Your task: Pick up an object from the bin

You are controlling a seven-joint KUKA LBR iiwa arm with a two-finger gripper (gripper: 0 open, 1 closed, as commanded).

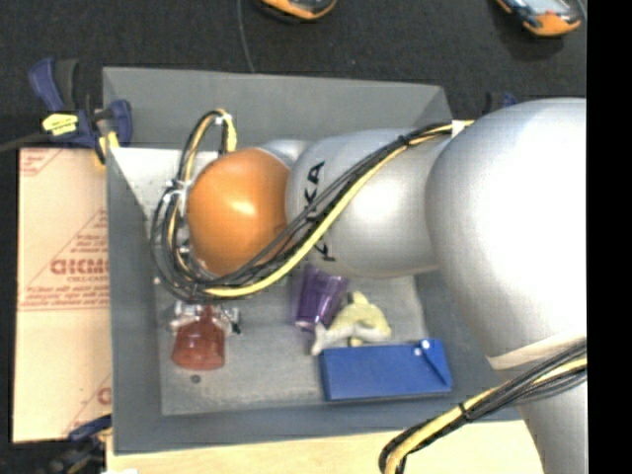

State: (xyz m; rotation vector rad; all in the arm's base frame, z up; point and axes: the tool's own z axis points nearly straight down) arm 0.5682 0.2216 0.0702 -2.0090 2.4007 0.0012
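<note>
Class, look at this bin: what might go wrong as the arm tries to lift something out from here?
The dark red cup-shaped thing sits right by the orange-covered wrist, close to the grey metal bin's left wall; an off-centre descent might tip it or shove it against that wall. The purple cylinder, pale yellow lump and flat blue block lie bunched beside the arm; a sideways move might knock them.

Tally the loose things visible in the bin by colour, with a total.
Dark red rounded thing, at the gripper: 1
Purple cup-like thing: 1
Pale yellow lumpy thing: 1
Whitish-grey thing: 1
Blue flat box: 1
Total: 5 visible
</note>
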